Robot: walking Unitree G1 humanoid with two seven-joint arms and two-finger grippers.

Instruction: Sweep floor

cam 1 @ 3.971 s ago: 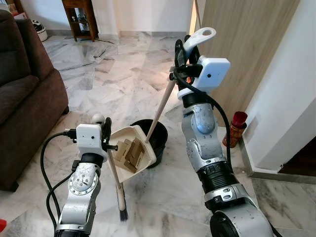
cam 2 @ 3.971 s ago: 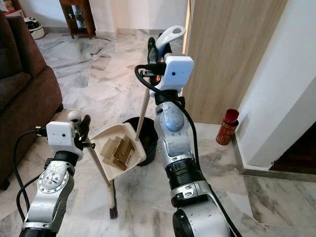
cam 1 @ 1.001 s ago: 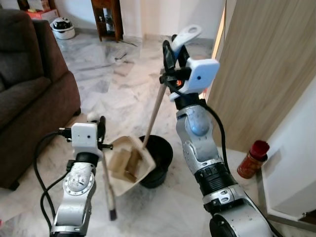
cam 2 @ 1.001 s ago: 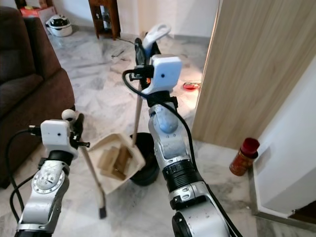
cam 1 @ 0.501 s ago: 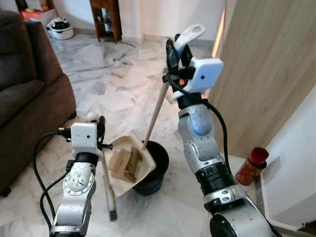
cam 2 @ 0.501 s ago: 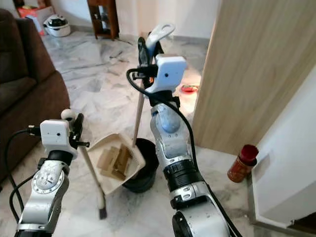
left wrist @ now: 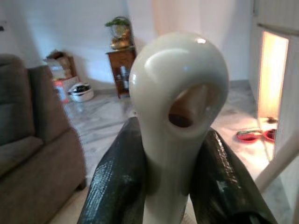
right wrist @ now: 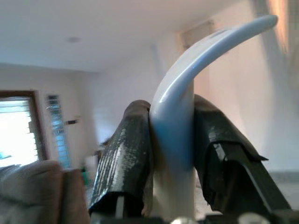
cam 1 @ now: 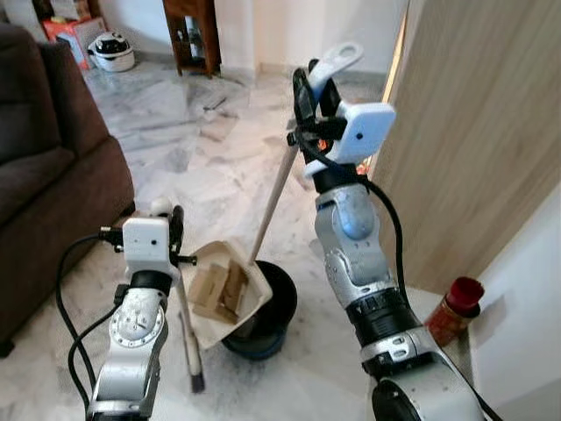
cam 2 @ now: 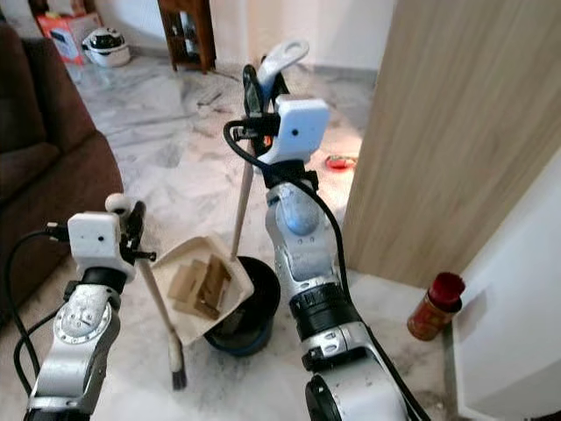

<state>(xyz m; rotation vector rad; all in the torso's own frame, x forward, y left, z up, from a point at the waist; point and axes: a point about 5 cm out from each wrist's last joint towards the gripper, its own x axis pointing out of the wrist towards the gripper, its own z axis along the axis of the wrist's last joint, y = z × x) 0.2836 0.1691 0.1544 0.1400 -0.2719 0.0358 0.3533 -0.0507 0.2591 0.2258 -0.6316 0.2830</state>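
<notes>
The right pincer (cam 1: 308, 88), clamped on the dustpan (cam 1: 223, 294) handle, holds the loaded pan over the bin (cam 1: 267, 314), while the left pincer (cam 1: 168, 230) grips the broom (cam 1: 188, 338) upright beside it.

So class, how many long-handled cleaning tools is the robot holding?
2. The left gripper grips the broom by its handle top, bristles near the floor. The right gripper grips the dustpan handle, its pan tilted over the black bin.
</notes>
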